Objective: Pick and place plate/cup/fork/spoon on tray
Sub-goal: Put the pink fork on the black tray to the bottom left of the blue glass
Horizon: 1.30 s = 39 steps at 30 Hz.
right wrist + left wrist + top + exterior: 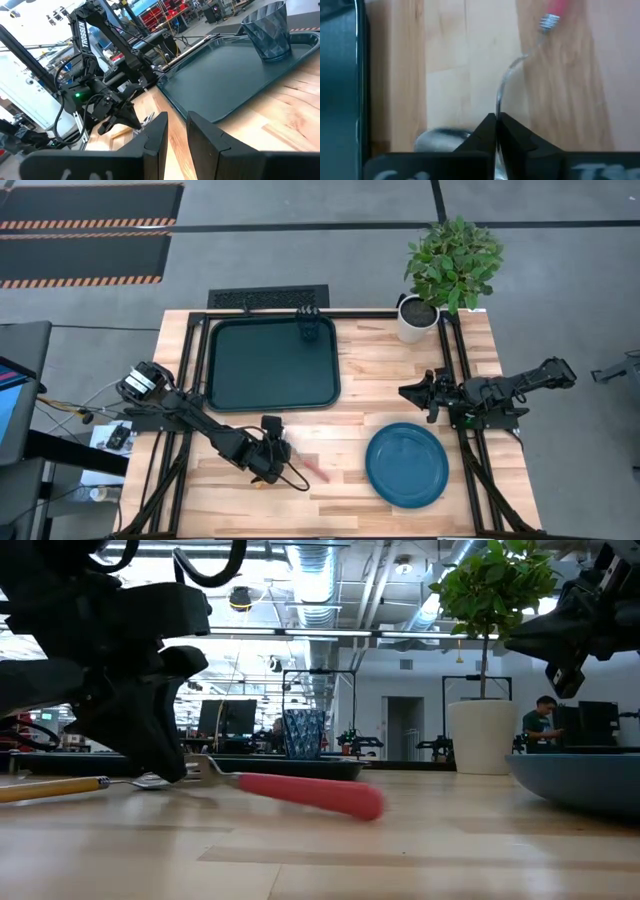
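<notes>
While the cup [309, 328] is already standing at the tray's [270, 365] far right corner, the fork [312, 468], spoon [55, 787] and plate [406, 465] are still lying on the counter [380, 370] near its front edge. Left hand [272, 463] is clenching the fork's metal head; tines partly visible. Right hand [418, 392] is hanging released by the right edge.
</notes>
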Available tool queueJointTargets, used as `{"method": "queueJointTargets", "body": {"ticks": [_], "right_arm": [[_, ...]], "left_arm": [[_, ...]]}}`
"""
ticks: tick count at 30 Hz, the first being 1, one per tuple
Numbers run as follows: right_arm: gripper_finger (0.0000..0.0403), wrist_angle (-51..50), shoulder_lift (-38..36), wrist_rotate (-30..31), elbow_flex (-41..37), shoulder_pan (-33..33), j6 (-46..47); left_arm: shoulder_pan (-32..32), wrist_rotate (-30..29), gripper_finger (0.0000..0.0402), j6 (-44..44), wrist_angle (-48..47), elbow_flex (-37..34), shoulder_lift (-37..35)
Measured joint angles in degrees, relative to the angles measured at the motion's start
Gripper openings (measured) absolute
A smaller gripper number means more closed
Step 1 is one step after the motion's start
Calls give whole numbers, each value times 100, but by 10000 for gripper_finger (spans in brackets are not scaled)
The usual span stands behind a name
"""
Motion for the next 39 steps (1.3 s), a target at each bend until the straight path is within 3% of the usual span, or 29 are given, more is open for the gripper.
{"method": "queueJointTargets", "body": {"ticks": [10,20,24,31,35,39], "right_arm": [[97,112,0,-2,-4,0,-9],[97,146,313,-1,143,-17,-150],[97,-57,1015,0,750,-167,-396],[97,-1144,2963,-87,2133,-631,-410],[108,-1117,4011,-1101,2549,-879,-196],[154,-458,4901,-1952,2610,-977,4]], "left_arm": [[47,408,1,134,-269,356,0],[577,1787,0,1349,-3119,1840,-7],[901,2168,0,1848,-4007,2317,-9],[1556,2704,0,2437,-4971,2973,-9],[1851,2832,0,2624,-5283,3207,-9],[2029,2843,0,2819,-5648,3436,-9]]}}
